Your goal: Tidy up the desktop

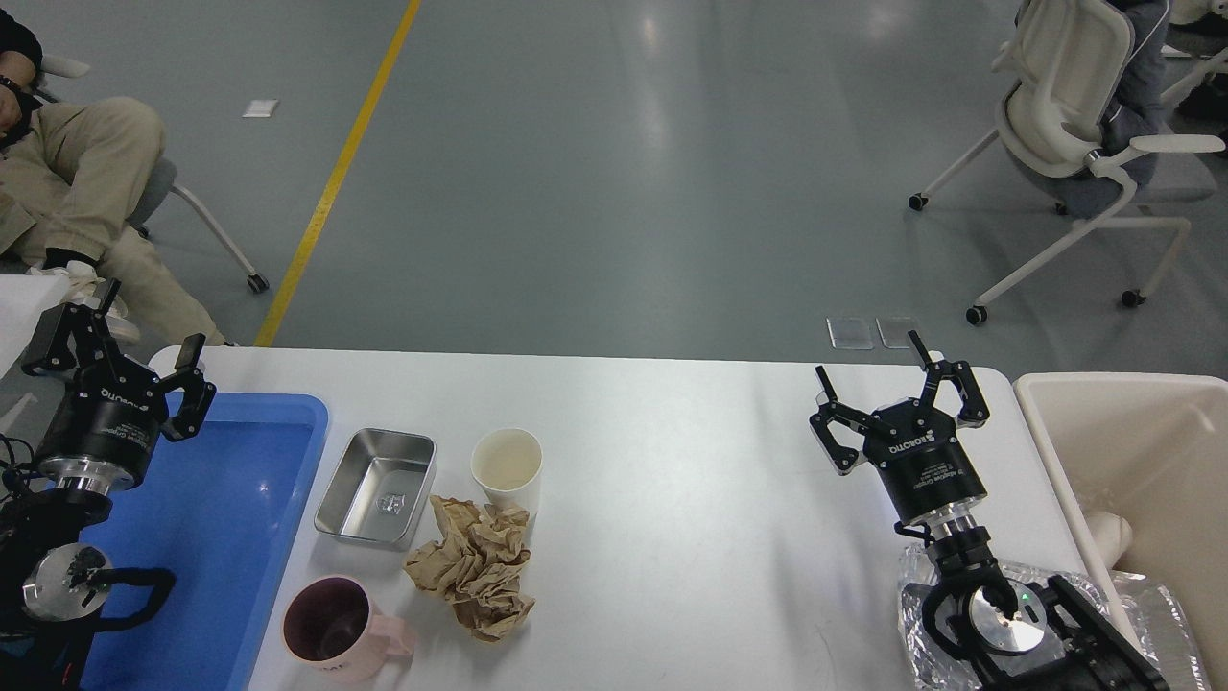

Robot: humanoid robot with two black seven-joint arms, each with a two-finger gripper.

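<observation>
The white desktop (672, 451) spans the lower half of the head view. On its left part sit a steel tray (376, 487), a white paper cup (507, 466), crumpled brown paper (472, 566) and a pink mug (336, 630). My left gripper (152, 324) hangs open above the far left corner of the blue tray (221, 518), holding nothing. Over the desktop's right side my right gripper (871, 367) is open and empty, far from the items.
A cream bin (1132, 451) stands at the desktop's right edge with something pale inside. Crinkled clear plastic (1170, 614) lies under my right arm. A seated person (77, 192) is at far left, and a white office chair (1074, 144) stands at far right.
</observation>
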